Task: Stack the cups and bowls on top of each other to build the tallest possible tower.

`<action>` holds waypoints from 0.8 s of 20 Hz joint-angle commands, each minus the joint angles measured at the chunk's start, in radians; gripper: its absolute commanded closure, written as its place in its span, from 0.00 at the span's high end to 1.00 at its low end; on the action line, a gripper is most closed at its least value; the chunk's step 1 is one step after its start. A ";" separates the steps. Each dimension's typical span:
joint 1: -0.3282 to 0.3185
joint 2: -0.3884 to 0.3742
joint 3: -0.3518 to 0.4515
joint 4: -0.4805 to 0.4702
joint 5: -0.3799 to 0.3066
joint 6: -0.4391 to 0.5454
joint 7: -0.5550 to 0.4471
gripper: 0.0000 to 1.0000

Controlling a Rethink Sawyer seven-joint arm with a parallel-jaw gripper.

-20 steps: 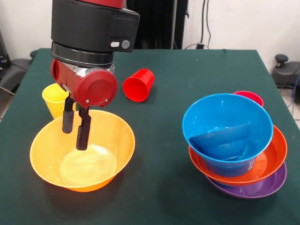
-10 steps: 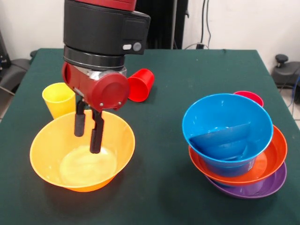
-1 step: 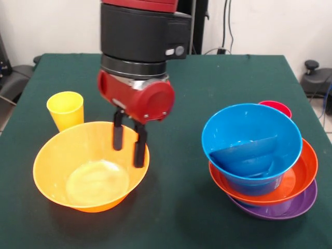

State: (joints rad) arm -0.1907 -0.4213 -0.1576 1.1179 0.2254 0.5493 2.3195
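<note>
1. One yellow cup (image 3: 65,109) stands upright at left, just behind the orange bowl (image 3: 62,155).
2. Gripper (image 3: 128,146) hangs at that bowl's right rim, fingers parted, grasping nothing; likely step: moving on to the right, away from that bowl.
3. Tower (image 3: 262,171) at right: purple bowl lowest, red-orange next, blue on top.

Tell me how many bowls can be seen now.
4: an orange bowl alone under the gripper; a blue bowl, red-orange bowl and purple bowl nested as a stack. More blue bowls may hide inside.
</note>
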 commanded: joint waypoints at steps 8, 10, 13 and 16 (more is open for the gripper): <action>0.025 -0.035 0.158 0.225 -0.127 0.166 -0.194 1.00; 0.019 -0.032 0.161 0.237 -0.138 0.150 -0.199 1.00; 0.009 -0.005 0.158 0.213 -0.161 0.127 -0.195 1.00; 0.002 0.039 0.155 0.167 -0.190 0.102 -0.182 1.00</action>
State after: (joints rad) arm -0.1797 -0.4531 -0.1081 1.2321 0.1465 0.6144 2.3195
